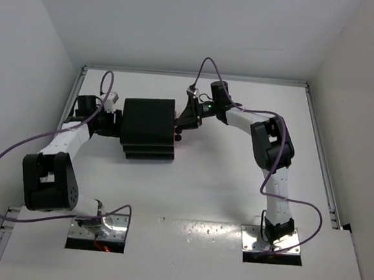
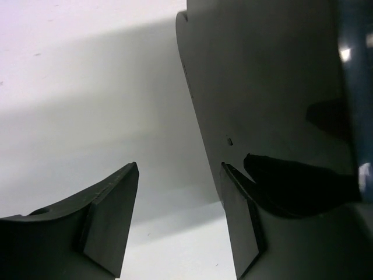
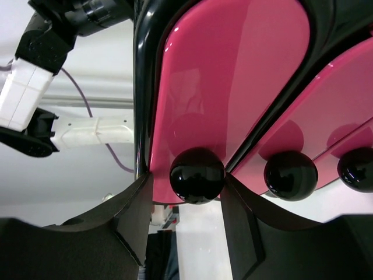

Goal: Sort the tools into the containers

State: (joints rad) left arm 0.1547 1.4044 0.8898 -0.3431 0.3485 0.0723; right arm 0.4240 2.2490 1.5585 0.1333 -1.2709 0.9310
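The containers (image 1: 148, 127) are a black unit of three pink drawers (image 3: 233, 76), each with a round black knob. The unit stands mid-table with the drawer fronts facing right. My right gripper (image 1: 182, 123) is at those fronts. In the right wrist view it (image 3: 186, 177) stands open around the leftmost knob (image 3: 197, 175); its left finger is clear of the knob and its right finger is close beside it. My left gripper (image 1: 114, 122) is at the unit's opposite side, open (image 2: 179, 172), with only table between its fingers. Its right finger lies along the unit's black wall (image 2: 262, 87). No tools are in view.
The other two knobs (image 3: 290, 175) (image 3: 356, 169) sit to the right of the gripped-around one. My left arm (image 3: 35, 52) shows behind the unit in the right wrist view. White walls enclose the table (image 1: 222, 182) on three sides. Purple cables loop off both arms.
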